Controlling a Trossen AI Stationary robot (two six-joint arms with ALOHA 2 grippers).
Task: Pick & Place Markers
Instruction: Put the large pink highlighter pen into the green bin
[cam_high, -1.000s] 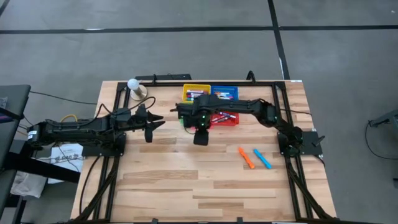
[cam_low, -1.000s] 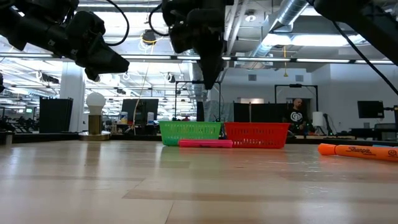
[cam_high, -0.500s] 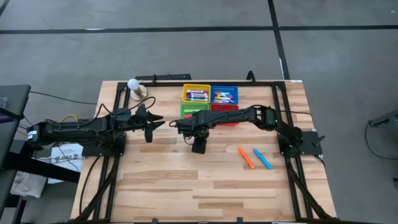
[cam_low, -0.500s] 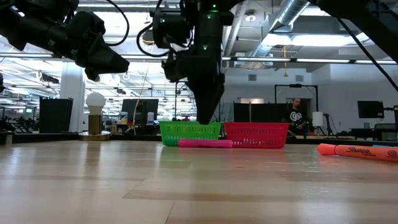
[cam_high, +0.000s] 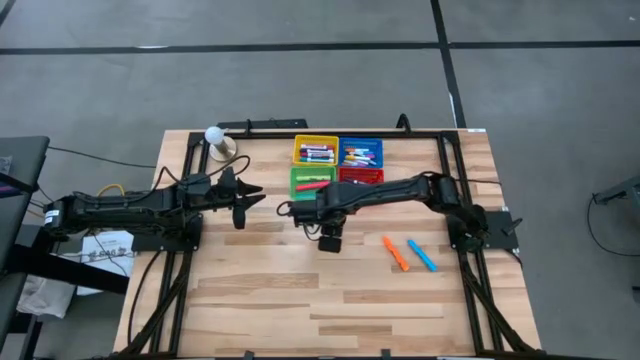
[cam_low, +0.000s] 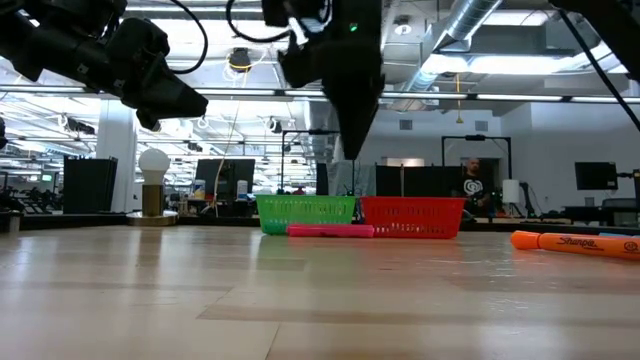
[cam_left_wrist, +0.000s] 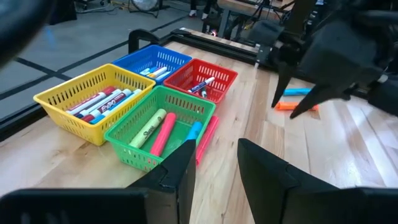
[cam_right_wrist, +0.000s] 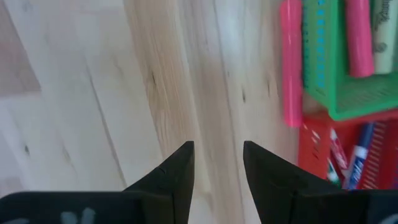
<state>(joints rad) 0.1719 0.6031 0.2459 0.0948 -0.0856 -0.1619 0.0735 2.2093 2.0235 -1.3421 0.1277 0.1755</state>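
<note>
Four mesh baskets stand at the table's far middle: yellow (cam_high: 315, 152), blue (cam_high: 360, 152), green (cam_high: 312, 178) and red (cam_high: 362, 174), each with markers inside. A pink marker (cam_right_wrist: 290, 62) lies flat on the table along the green basket's near side. An orange marker (cam_high: 396, 253) and a blue marker (cam_high: 421, 255) lie on the wood at the right. My right gripper (cam_right_wrist: 217, 152) hangs open above bare wood, pointing down, just nearer than the baskets and beside the pink marker. My left gripper (cam_left_wrist: 214, 149) waits open at the left, aimed toward the baskets.
A white ball on a small stand (cam_high: 214, 137) sits at the far left corner. Black rails run along the table's left and right sides (cam_high: 445, 160). Bare wood stretches across the near half of the table (cam_high: 320, 300).
My right gripper has come away from above the baskets toward the table's near edge and a little to the right, its wrist turning as it went. It has stayed open and empty. No marker has moved.
</note>
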